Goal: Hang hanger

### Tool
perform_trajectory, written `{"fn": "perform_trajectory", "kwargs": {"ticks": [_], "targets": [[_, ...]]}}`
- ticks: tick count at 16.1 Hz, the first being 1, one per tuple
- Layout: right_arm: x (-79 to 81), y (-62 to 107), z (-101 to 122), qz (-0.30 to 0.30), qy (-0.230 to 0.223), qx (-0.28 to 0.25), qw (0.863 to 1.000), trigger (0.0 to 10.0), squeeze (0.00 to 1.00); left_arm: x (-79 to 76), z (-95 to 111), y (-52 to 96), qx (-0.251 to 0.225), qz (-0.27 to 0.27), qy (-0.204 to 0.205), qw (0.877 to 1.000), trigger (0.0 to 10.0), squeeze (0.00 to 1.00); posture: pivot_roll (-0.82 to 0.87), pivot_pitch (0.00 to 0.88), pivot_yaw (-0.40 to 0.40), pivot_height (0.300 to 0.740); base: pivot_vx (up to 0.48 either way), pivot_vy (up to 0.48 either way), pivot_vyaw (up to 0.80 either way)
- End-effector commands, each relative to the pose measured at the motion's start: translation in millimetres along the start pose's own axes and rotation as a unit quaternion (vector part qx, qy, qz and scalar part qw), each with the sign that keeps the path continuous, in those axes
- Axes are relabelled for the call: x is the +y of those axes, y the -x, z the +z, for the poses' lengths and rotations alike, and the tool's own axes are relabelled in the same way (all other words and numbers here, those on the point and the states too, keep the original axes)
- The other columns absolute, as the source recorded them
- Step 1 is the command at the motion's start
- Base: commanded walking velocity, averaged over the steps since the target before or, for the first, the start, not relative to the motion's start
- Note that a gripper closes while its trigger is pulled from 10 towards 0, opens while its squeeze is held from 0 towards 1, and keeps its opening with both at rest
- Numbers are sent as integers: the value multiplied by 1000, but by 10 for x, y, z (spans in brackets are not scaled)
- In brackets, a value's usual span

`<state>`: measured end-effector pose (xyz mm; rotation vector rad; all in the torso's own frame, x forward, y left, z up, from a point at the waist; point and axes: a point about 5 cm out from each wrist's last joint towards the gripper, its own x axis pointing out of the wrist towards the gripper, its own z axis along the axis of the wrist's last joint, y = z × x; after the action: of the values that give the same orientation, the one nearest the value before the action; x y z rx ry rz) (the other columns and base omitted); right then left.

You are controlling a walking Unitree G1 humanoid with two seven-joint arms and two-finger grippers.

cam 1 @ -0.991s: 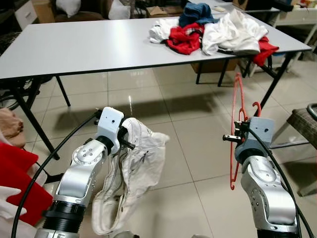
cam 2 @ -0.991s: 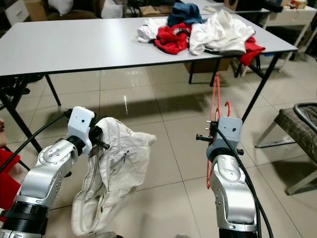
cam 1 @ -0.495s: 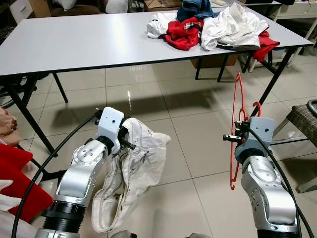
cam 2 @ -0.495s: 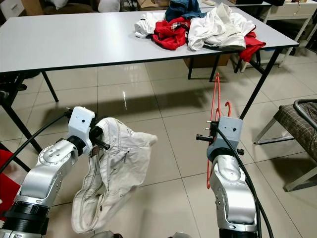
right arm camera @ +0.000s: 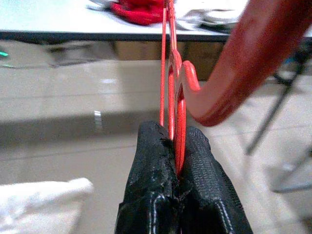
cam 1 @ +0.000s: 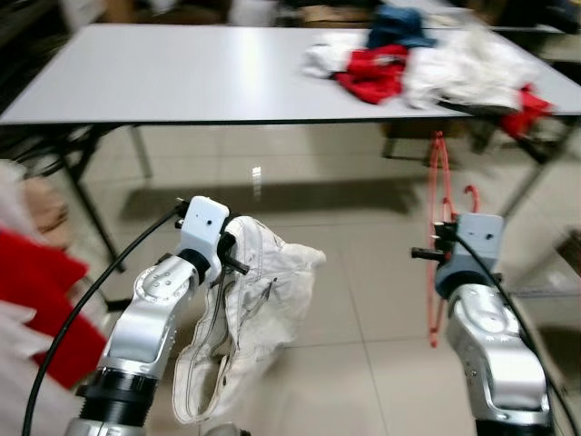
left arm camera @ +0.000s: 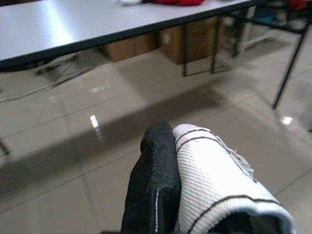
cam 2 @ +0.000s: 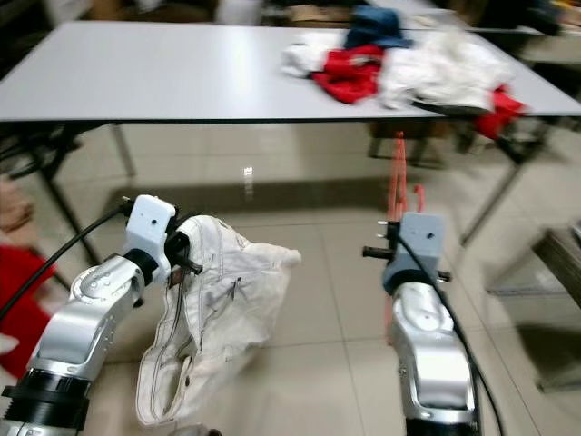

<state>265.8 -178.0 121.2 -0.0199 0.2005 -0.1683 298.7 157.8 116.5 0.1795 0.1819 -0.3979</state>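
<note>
- In front of the right arm, over the tiled floor (cam 1: 363,300): red hanger (cam 1: 439,195) held upright and edge-on, its hook curling just above the wrist housing, its frame running both above and below the grip.
- Right gripper (right arm camera: 176,146): both black fingers (right arm camera: 148,165) pressed together on the thin red frame; contact is on the wire-like bar, close beside the root of the hook.
- Left gripper (left arm camera: 163,146): pinching a fold of a white garment (cam 1: 259,309) with dark stitching; one black finger shows against the cloth, the other is hidden behind it. The rest of the garment hangs slack toward the floor.
- Grey table (cam 1: 182,73) stands ahead, well apart from both grippers, with a heap of clothes (cam 1: 427,64) in red, white and blue at its far right end.
- No rail or peg for hanging can be made out; head views are blurred.
- Handling judgement, hanger: light, thin, stiff but probably springy plastic; smooth, so it could pivot or slip in a two-finger pinch. Present hold near the hook looks sensible, as it leaves the hook free to catch a rail.
- Handling judgement, garment: soft, limp, bulky; it will drape and swing, and should be taken at the waistband for threading onto the hanger.
</note>
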Motion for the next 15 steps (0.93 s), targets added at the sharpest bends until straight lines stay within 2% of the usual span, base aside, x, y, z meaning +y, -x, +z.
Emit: {"fn": "perform_trajectory", "kwargs": {"ticks": [1, 15], "targets": [[-53, 4, 10, -8, -1, -1, 1000, 10000, 0, -12, 168, -19, -34, -3, -8, 999, 10000, 0, -109, 0, 0, 740, 266, 0, 0], [-38, 11, -1, -6, -6, 1, 1000, 10000, 0, -13, 161, -18, -32, -7, -8, 999, 10000, 0, -107, 0, 2, 740, 270, 0, 0]]}}
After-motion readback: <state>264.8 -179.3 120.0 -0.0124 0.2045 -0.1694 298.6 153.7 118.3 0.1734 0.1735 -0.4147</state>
